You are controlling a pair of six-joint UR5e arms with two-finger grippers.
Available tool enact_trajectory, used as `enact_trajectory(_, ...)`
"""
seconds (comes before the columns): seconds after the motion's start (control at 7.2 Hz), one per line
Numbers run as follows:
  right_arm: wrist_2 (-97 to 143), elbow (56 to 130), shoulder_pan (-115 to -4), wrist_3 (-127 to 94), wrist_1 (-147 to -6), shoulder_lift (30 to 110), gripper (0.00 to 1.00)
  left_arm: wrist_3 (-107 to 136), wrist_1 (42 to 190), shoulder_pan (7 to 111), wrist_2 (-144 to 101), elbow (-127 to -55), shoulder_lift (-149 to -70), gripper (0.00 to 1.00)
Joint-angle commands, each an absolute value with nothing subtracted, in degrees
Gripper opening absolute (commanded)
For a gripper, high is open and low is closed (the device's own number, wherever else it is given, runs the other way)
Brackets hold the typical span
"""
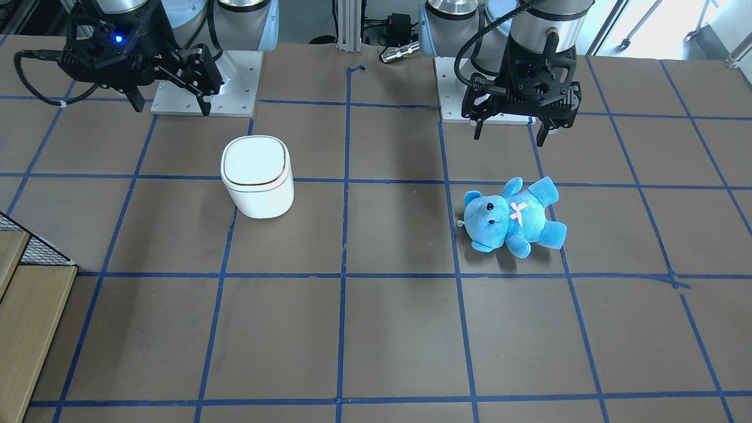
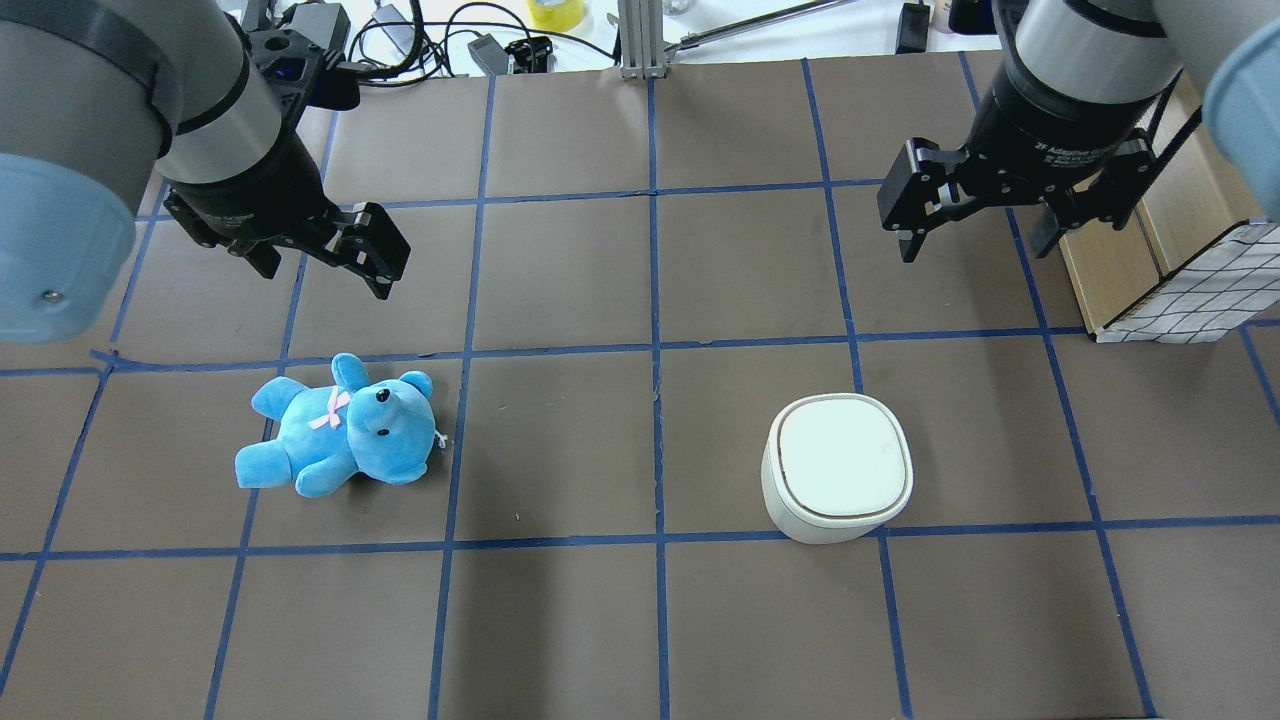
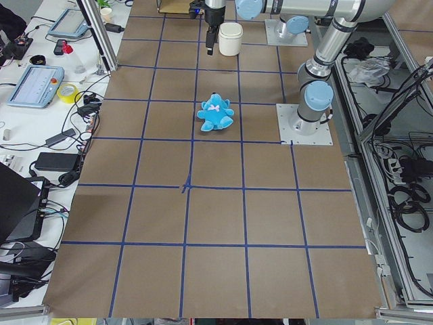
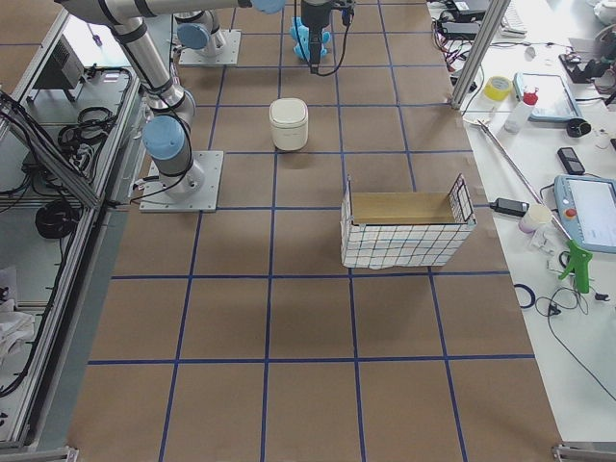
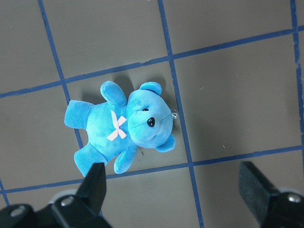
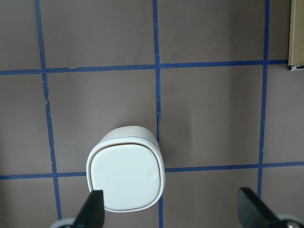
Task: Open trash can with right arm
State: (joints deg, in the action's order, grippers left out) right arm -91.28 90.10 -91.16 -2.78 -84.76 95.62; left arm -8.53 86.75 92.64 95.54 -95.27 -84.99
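I see the bin (image 2: 838, 467), smooth white plastic, rounded-square lid (image 6: 124, 178) shut, on the matte brown table (image 2: 560, 300); my right gripper (image 2: 975, 238) hangs apart from it, fingers spread, empty; the left gripper (image 2: 325, 272) is likewise spread, near the plush blue bear (image 2: 340, 440); only the right wrist view shows the lid's small dimple (image 6: 151, 175).

In the right wrist view the right pincer (image 6: 173, 211) shows only as two black fingertips (image 6: 92, 211); the lower edge cuts off the rest. The trash can (image 6: 126, 175) is seen from above there, so its lid hides its base and most of its walls. The left pincer (image 5: 175, 190) is cropped the same way in its own view. Overhead, the mesh basket (image 2: 1180, 290) on the table (image 2: 560, 620) runs off the right edge and the right arm (image 2: 1080, 50) off the top. From the table's right end, the far left pincer covers the middle of the teddy bear (image 4: 298, 40) and is too small to judge how its jaws stand.
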Motion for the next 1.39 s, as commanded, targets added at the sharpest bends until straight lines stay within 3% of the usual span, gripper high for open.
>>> enact_trajectory(0.0,-91.23,89.30,-91.23,-2.81,-84.73,95.63,1.00,-8.53,86.75,92.64,95.54,-95.27,-84.99,1.00)
enact_trajectory(1.25,-91.41,89.12,-91.23,-3.16,-84.20,95.36,1.00,-8.53,86.75,92.64,95.54,-95.27,-84.99,1.00)
